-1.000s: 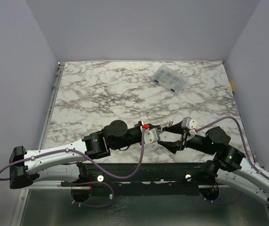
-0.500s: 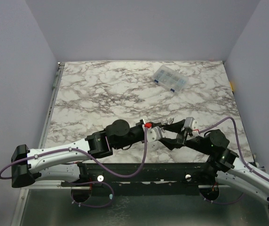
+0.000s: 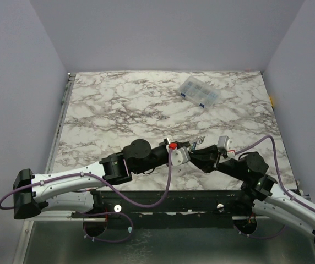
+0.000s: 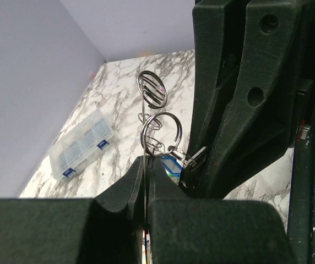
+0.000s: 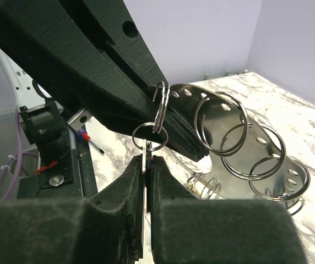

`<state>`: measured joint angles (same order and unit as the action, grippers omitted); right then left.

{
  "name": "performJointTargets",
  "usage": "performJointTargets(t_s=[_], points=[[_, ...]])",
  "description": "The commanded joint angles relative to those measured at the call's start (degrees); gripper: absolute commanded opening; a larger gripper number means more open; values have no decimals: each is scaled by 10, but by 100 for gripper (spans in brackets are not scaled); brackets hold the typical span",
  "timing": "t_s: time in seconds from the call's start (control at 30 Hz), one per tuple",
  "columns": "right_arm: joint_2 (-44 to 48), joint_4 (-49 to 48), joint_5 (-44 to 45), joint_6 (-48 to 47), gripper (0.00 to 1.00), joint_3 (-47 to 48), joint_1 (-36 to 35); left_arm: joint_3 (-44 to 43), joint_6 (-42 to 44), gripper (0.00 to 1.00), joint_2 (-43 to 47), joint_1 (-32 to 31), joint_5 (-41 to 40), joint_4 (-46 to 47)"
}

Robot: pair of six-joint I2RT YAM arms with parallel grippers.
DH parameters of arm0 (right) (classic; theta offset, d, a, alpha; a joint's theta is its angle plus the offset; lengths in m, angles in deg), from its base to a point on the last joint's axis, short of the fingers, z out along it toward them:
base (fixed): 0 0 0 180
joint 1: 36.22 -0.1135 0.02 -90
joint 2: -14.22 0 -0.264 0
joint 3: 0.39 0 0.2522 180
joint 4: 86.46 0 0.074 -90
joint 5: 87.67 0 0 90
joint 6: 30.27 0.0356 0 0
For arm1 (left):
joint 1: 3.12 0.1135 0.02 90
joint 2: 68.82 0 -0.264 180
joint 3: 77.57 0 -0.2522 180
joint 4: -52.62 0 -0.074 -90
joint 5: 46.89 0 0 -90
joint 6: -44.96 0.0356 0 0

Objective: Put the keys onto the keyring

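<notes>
My tools meet over the worktop's point(image 3: 119, 110) near edge: the left tool point(image 4: 145, 177) pinches the keyring point(image 5: 160, 107), and the right tool point(image 5: 146, 163), clamped on a key point(image 5: 147, 149), points nearly level toward it, its loop touching.

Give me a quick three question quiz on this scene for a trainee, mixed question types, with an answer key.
1. True or false: the clear compartment box lies between the two grippers.
2. The left gripper is: A open; B shut on the keyring; C out of view.
3. Which gripper pinches the thin metal piece below the small ring?
Key: 1 false; 2 B; 3 the right gripper.
</notes>
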<state>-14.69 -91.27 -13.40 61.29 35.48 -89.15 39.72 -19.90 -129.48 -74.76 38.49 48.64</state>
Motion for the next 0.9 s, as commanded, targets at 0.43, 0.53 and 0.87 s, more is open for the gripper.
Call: performJointTargets(t_s=[0.43, 0.53, 0.87], points=[[-61, 324, -52, 81, 1, 212, -1, 31, 44, 0, 5, -1, -59, 45], [-88, 377, -64, 87, 1, 264, -1, 33, 45, 0, -1, -1, -59, 50], [-134, 472, -54, 72, 1, 380, -1, 48, 47, 0, 4, 2, -64, 54]])
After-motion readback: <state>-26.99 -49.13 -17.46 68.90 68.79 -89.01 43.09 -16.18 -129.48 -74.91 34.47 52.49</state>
